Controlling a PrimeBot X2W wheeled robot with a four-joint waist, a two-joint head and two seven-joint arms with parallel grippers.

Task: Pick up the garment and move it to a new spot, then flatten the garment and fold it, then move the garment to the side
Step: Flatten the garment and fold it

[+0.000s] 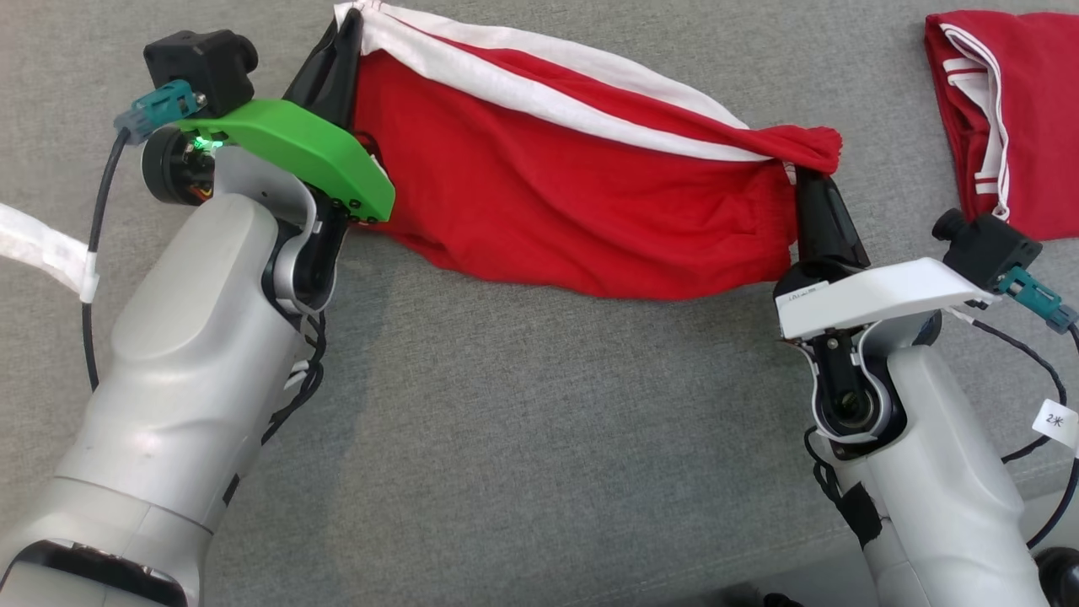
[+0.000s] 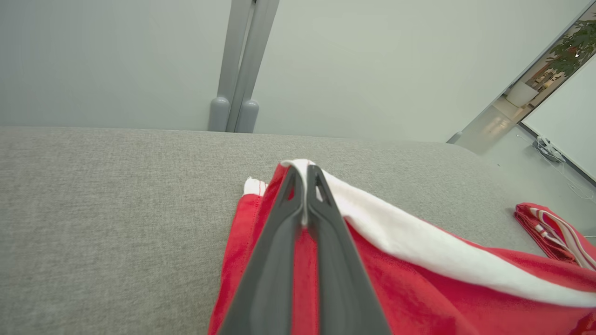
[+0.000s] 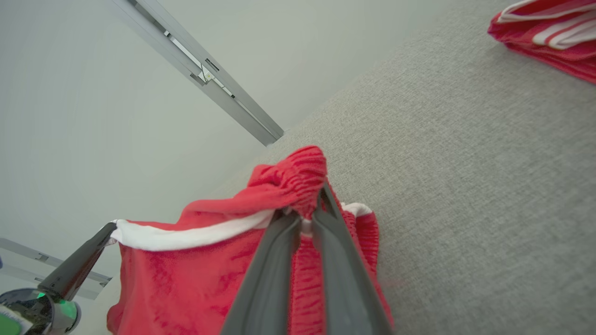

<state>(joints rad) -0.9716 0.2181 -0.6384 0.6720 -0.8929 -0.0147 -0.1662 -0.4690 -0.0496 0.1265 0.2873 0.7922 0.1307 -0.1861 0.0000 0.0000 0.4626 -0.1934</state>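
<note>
Red garment held up, stretched between our two grippers

Our left gripper [image 1: 350, 24] is pinched tight on the white-banded corner of the garment [image 1: 573, 211]. Our right gripper [image 1: 807, 175] is closed on its bunched red end, so the cloth hangs taut over the far part of the grey surface [image 1: 539, 421]. We judge the pick-up, placing and flattening done, with folding under way and setting aside left. A folded red-and-white piece [image 1: 1003, 110] lies well apart at the right, taking that side.

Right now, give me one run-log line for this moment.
left hand: shut on garment | right hand: shut on garment | garment: stretched between hands | second red cloth: far right
</note>
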